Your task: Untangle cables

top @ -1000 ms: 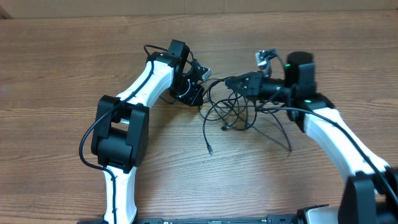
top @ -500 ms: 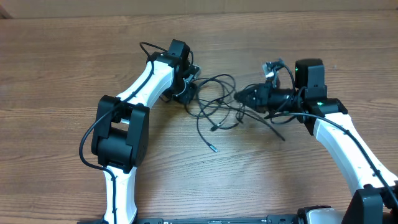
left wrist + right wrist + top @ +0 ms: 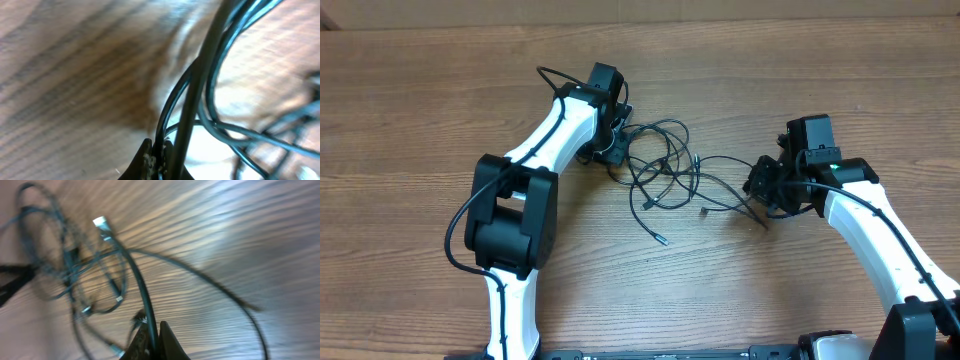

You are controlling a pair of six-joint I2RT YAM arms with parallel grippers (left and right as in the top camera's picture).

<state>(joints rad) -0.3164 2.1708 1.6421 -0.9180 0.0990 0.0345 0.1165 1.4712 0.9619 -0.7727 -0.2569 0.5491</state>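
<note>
Cables (image 3: 665, 175) looped loosely mid-frame, pinched from both ends

They lay on the wooden table (image 3: 420, 120) in the centre of the overhead view. Left gripper (image 3: 613, 150), just upper left of the tangle, was squeezed tight on a few strands; right gripper (image 3: 759, 190), over at centre right, was clamped on one strand too.

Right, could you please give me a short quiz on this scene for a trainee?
1. True or false: the left gripper and the right gripper are each shut on cables.
2. The cables lie mostly: A between the grippers; B left of both; C right of both.
3. Fill in: the table looks like ___.
Key: 1 true; 2 A; 3 wood.
</note>
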